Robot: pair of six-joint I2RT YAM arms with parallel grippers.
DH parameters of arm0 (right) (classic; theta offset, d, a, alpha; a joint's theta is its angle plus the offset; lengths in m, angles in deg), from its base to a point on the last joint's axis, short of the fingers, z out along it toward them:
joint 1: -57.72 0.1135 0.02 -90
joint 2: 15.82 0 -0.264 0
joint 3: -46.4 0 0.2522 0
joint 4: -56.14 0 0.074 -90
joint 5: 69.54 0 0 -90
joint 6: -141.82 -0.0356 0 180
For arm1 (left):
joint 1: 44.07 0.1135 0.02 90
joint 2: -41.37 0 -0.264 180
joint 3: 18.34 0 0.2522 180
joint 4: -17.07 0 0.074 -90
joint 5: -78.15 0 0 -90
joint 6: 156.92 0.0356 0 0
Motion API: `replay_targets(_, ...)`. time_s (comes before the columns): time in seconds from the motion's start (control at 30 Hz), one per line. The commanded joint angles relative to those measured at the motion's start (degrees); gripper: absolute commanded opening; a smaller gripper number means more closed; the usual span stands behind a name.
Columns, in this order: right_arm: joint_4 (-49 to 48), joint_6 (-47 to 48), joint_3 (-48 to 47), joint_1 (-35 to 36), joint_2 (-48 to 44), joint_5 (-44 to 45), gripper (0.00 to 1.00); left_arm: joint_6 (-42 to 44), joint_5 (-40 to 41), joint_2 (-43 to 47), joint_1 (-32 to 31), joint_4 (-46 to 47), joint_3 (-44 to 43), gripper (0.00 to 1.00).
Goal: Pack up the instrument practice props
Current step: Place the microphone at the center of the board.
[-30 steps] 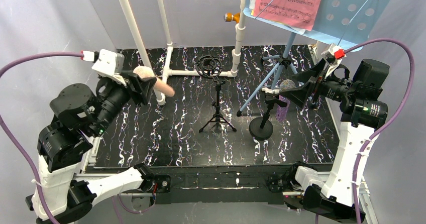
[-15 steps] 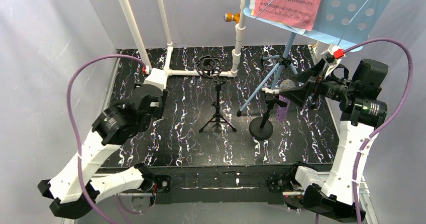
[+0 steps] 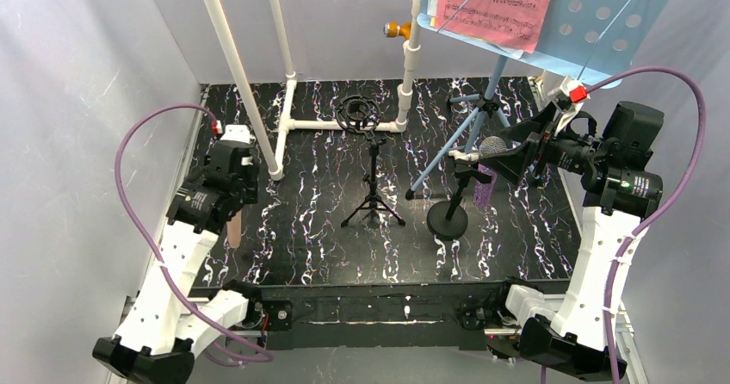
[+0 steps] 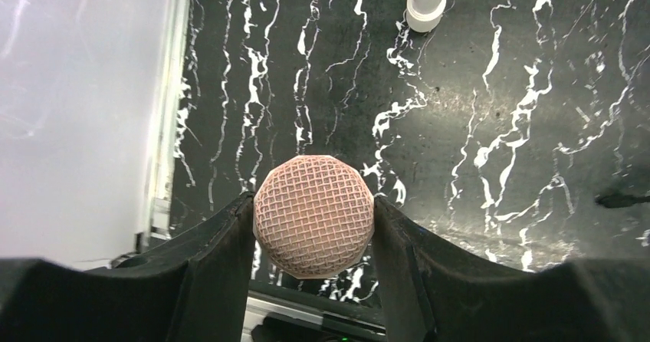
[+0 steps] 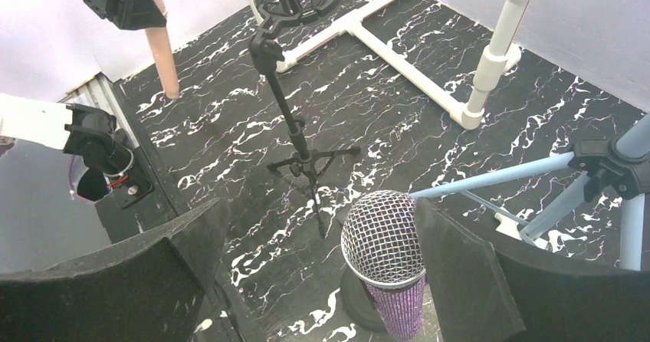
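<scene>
My left gripper (image 4: 313, 204) is shut on the mesh head of the pink microphone (image 4: 314, 215). From above, that gripper (image 3: 233, 201) hangs over the mat's left side with the pink microphone (image 3: 234, 231) pointing handle down. The glittery purple microphone (image 5: 383, 242) stands in the round-base mount (image 3: 448, 221). My right gripper (image 5: 318, 218) is open around its grey mesh head, whose right side sits close to the right finger (image 5: 460, 273). The black tripod mount (image 3: 372, 201) stands mid-mat. The light-blue music rack (image 3: 607, 22) holds a pink sheet-music page (image 3: 495, 5) at the back right.
The white pipe frame (image 3: 237, 65) rises just behind my left arm, and its base bar (image 3: 340, 126) runs along the back. The rack's blue tripod legs (image 3: 469, 134) spread close behind the purple microphone. White walls close in on both sides of the black marbled mat (image 3: 310, 238).
My left arm has come forward beside the pipe and lowered, turning the pink microphone handle down. The right arm has not moved.
</scene>
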Motion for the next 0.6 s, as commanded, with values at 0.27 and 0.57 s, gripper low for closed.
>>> replay_targets(0.27, 2.55, 3.71, -0.38, 0.25, -0.11, 0.31, 1.0, -5.32, -21.17, -11.76, 19.91, 7.9, -3.74, 0.0)
replay_targets(0.57, 5.08, 6.13, -0.63, 0.4, -0.06, -0.21, 1.0, -8.16, -26.68, -29.24, 30.66, 10.63, -12.08, 0.0)
